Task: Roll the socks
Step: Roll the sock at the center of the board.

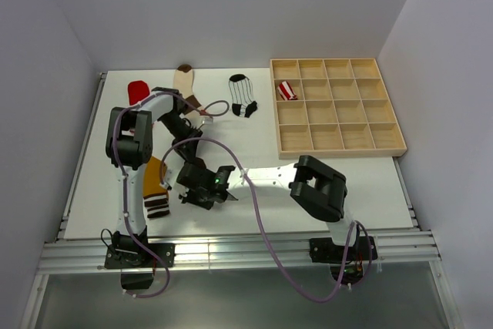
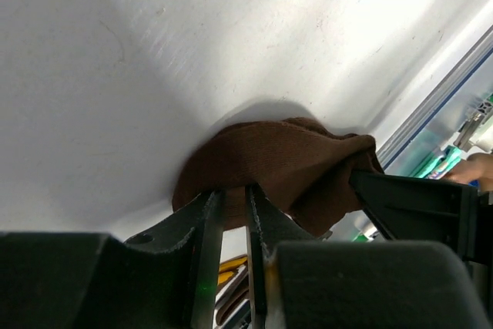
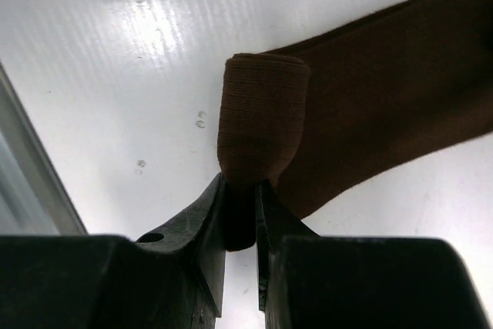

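The dark brown sock (image 3: 385,90) lies flat on the white table, with one end folded into a small roll (image 3: 262,113). My right gripper (image 3: 240,184) is shut on the base of that roll. My left gripper (image 2: 235,190) is shut on a bunched edge of the same sock (image 2: 285,159), with the right gripper's finger (image 2: 408,206) close on its right. In the top view both grippers meet at the front left of the table and hide the brown sock. Other socks lie around: mustard (image 1: 154,182), red (image 1: 137,90), cream-and-brown (image 1: 185,82), white with black stripes (image 1: 243,96).
A wooden tray (image 1: 400,144) with many compartments stands at the back right, and a red-white striped sock (image 1: 286,91) sits in one of its left cells. The table's metal front rail (image 2: 439,98) runs close to the grippers. White walls enclose the table.
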